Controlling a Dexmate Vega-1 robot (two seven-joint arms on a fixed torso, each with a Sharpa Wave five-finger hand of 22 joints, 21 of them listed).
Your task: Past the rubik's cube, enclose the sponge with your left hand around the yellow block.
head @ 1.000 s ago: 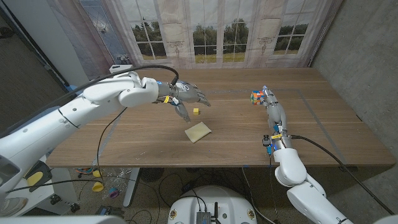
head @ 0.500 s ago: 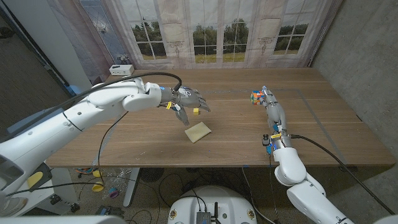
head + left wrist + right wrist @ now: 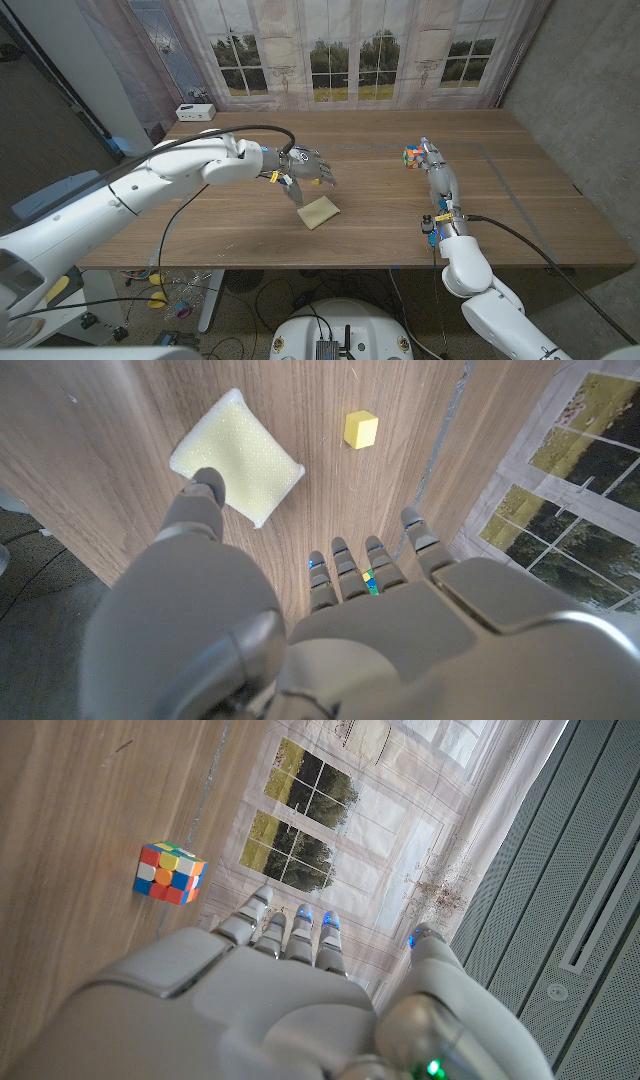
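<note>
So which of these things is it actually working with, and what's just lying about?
In the job:
sponge
yellow block
cube
left robot hand

Lying about:
white box at the table's far edge
right robot hand, idle beside the cube

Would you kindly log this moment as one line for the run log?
left robot hand: open, above sponge | yellow block: beyond sponge | right robot hand: open, beside rubik's cube

Desk (image 3: 520, 200) contents, by count:
- sponge (image 3: 319, 212), pale yellow: one
- yellow block (image 3: 361, 430): one
- rubik's cube (image 3: 411, 156): one
- white box (image 3: 195, 111), far corner: one

Robot hands: two — left robot hand (image 3: 303, 169), right robot hand (image 3: 436, 170).
</note>
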